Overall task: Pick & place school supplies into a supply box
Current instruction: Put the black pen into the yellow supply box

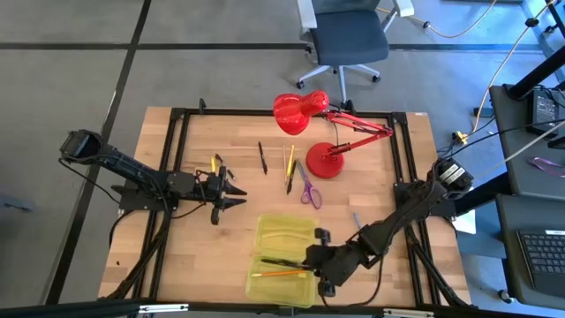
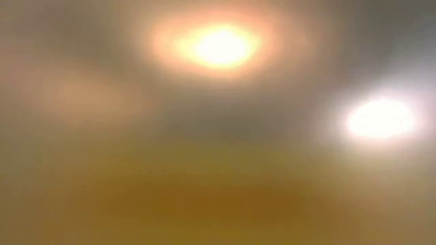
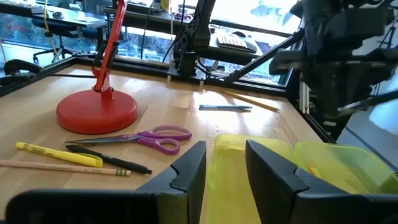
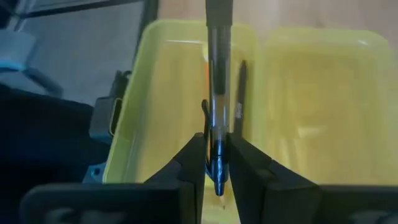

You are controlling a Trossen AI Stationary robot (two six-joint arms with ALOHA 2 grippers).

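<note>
The supply box [image 1: 284, 231], translucent yellow-green, lies open in two halves near the table's front edge. A black pen [image 4: 240, 93] and an orange pencil [image 1: 281, 275] lie in its near half. My right gripper [image 1: 318, 259] hovers at the box's right end, shut on a clear pen with a dark grip [image 4: 217, 74]. My left gripper [image 1: 231, 191] waits open at the table's left, nothing between its fingers [image 3: 186, 171]. More school supplies lie on the table: purple-handled scissors [image 1: 308, 188], yellow pencils [image 1: 290, 164], a black pen [image 1: 262, 157] and a blue pen [image 1: 357, 218]. My right gripper pinches the clear pen between its two fingers [image 4: 193, 155], close to the pen's clip end [image 4: 217, 165], which pokes back past the fingers. The fingers slant down from the table's right and lie along the pen. The pen reaches out over the box's near half; whether its far end touches the box cannot be told.
A red desk lamp [image 1: 322, 132] stands at the table's far middle, its round base [image 3: 96, 112] beside the scissors [image 3: 155, 137]. A yellow marker [image 3: 59, 154] and pencils lie in front of my left gripper. Black frame rails run along the table's edges.
</note>
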